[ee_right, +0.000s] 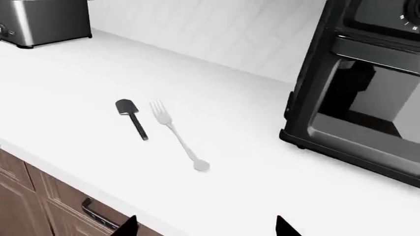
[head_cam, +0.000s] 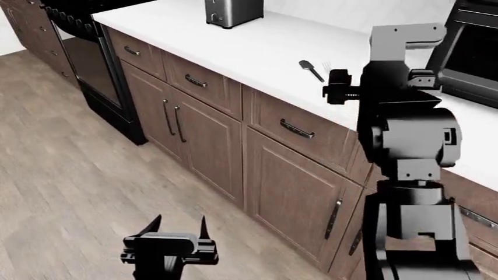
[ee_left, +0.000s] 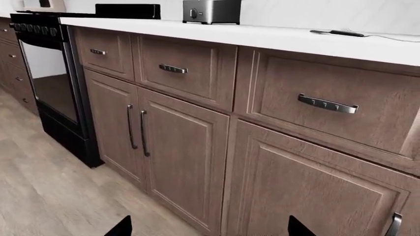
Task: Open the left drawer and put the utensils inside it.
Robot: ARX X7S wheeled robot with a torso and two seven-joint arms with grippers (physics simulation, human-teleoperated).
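Observation:
The left drawer (head_cam: 300, 129) is shut, its dark bar handle (ee_left: 327, 104) showing in the left wrist view. On the white counter (head_cam: 257, 49) above it lie the black spatula (ee_right: 133, 119) and, right beside it, the silver fork (ee_right: 176, 132); in the head view the spatula (head_cam: 311, 70) and fork (head_cam: 327, 66) are small. My left gripper (head_cam: 177, 224) hangs open low over the floor, well short of the cabinets, with nothing in it (ee_left: 210, 228). My right gripper (ee_right: 206, 226) is open above the counter's front edge, near the utensils and apart from them.
A steel toaster (head_cam: 232, 11) stands at the counter's back left. A black countertop oven (ee_right: 367, 98) is to the right of the utensils. A black range (head_cam: 93, 58) sits at the far left. Two narrower drawers (head_cam: 195, 81) and tall cabinet doors (head_cam: 186, 134) are left of the drawer.

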